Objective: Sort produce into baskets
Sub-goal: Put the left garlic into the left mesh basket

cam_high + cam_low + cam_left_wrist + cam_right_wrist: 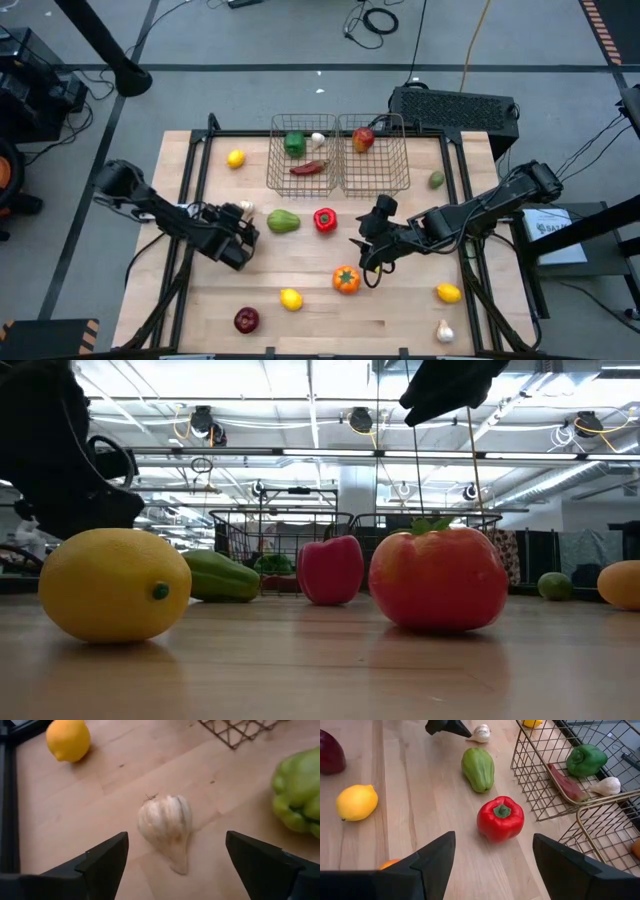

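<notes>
Left hand (243, 222) is hovering with its fingers spread wide over a white garlic bulb (167, 829) that is lying on the wooden surface (300, 270), the bulb sitting between the two dark fingers (102, 860) without touching either. Just beside the garlic, toward the middle of the surface, a pale green squash-like vegetable (283, 221) is lying, and next to that a red pepper (325, 219) is standing. Right hand (372, 240) is hanging with its fingers held wide too, gripping nothing, just past the red pepper on the side away from the garlic and above an orange tomato-like fruit (346, 279).

Nearer the front edge than the garlic, a yellow lemon (291, 298) and a dark red apple (246, 320) are resting. Well apart from the garlic, toward the right front corner, another lemon (448, 292) and a second garlic bulb (444, 331) are sitting.

Behind the garlic, a third lemon (235, 158) is lying near the left basket (303, 181), which is holding a green pepper (294, 143), a red chilli (308, 168) and a garlic bulb (318, 139). Touching it, the right basket (375, 180) is holding a red-and-yellow apple (362, 139). Beyond that basket a small green fruit (436, 180) is lying.
</notes>
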